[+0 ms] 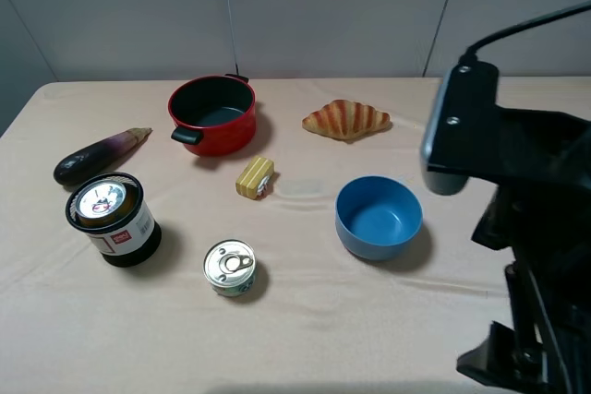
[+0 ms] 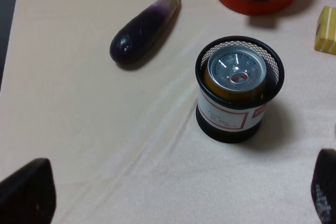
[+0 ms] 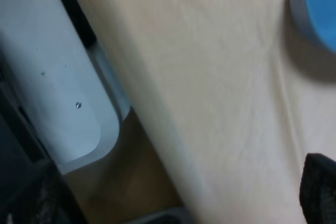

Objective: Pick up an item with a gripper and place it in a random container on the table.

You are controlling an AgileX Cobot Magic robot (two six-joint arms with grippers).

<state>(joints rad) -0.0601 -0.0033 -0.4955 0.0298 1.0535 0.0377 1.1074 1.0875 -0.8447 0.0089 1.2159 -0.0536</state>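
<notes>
Back from the mesh cup (image 2: 239, 95), the left gripper's (image 2: 178, 192) fingers (image 2: 29, 192) spread wide.

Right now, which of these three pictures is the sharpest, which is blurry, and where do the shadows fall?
Left wrist view: sharpest; the mesh cup and the can inside it are crisp, with a soft shadow beside the cup. Exterior high view: evenly lit and clear, with a faint shadow beside the blue bowl. Right wrist view: blurred throughout; the cloth looks smeared.

Bare cloth rings the mesh cup (image 1: 114, 220); eggplant (image 1: 97, 154) nearest.
</notes>
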